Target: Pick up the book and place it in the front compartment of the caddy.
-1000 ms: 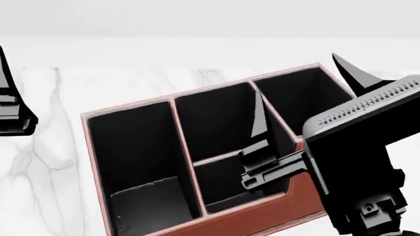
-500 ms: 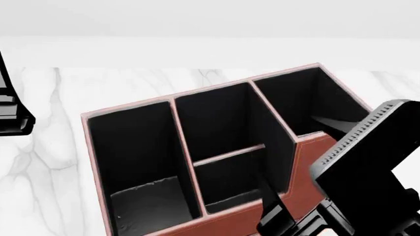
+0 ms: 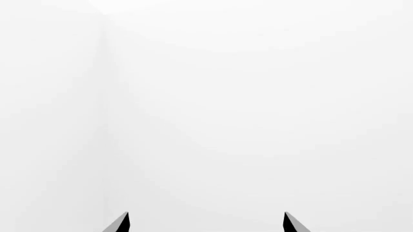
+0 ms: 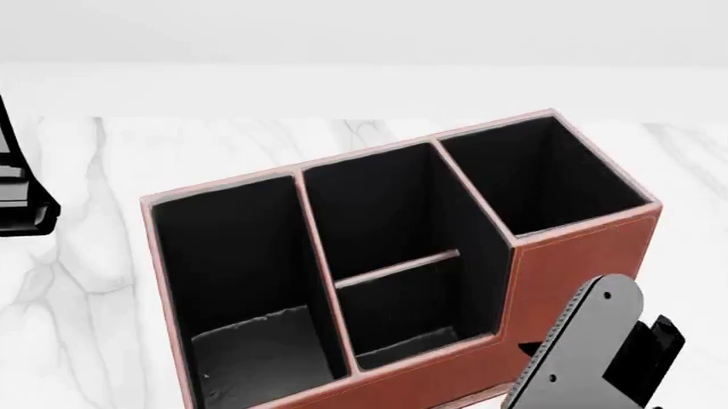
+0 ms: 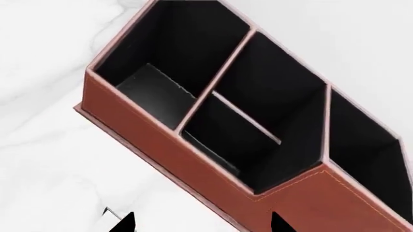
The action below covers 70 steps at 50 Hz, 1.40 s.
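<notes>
The reddish-brown caddy (image 4: 569, 264) stands on the marble table in the middle of the head view and also shows in the right wrist view (image 5: 193, 159). Its front compartment (image 4: 398, 298) is the small cell in front of the low pink-edged divider (image 4: 398, 267). A dark slab with a pale edge lies low in the long left cell; it looks like the black book, but it hardly shows against the black lining. My right gripper (image 5: 201, 224) is open and empty, in front of the caddy's front wall. My left gripper (image 3: 206, 223) is open and empty, facing blank white.
The long narrow cell (image 4: 245, 273) lies left of the front compartment and the tall-walled corner cell (image 4: 534, 179) at the right. My right arm (image 4: 592, 358) sits at the caddy's front right corner. Part of my left gripper (image 4: 17, 200) shows at the left edge.
My right gripper has drawn back out of the caddy, down and towards the front right, with its fingers empty. The left arm and the caddy have not moved.
</notes>
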{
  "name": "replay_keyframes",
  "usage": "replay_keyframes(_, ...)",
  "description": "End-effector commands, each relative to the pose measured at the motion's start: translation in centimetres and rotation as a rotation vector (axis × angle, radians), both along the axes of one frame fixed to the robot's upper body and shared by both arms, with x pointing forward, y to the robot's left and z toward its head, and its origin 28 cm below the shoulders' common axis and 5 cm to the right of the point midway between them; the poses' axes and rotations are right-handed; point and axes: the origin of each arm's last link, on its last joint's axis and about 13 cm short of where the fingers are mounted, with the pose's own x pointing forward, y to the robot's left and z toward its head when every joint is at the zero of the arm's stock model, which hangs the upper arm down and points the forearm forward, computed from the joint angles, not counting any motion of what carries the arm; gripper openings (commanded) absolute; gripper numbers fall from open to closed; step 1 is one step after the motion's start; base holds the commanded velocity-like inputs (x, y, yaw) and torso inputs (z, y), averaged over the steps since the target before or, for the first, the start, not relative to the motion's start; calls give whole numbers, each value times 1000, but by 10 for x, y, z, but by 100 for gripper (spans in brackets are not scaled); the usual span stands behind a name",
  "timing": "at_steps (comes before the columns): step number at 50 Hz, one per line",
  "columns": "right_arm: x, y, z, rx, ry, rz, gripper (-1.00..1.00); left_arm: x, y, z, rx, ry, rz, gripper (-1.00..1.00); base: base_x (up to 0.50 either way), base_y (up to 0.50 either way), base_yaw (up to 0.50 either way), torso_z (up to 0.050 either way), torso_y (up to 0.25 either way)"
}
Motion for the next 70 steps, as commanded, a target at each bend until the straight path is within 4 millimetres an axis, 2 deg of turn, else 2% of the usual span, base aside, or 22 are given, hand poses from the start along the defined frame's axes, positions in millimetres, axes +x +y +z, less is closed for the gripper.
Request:
replay_keyframes(1,-8,0,-3,-65,66,34,100,0,1,1,-2,-14,-9,100,0,0,0,0,0)
replay_keyframes(25,-3,5,-14,-83,115,65,100,0,2,2,0,-14,-4,100,0,0,0,0,0)
replay_keyframes(48,22,16,-19,-128,182,113,100,0,3,0,-3,-9,-2,100,0,0,0,0,0)
replay_keyframes(70,24,21,-35,-135,234,146,100,0,3,0,-6,-8,-1,100,0,0,0,0,0)
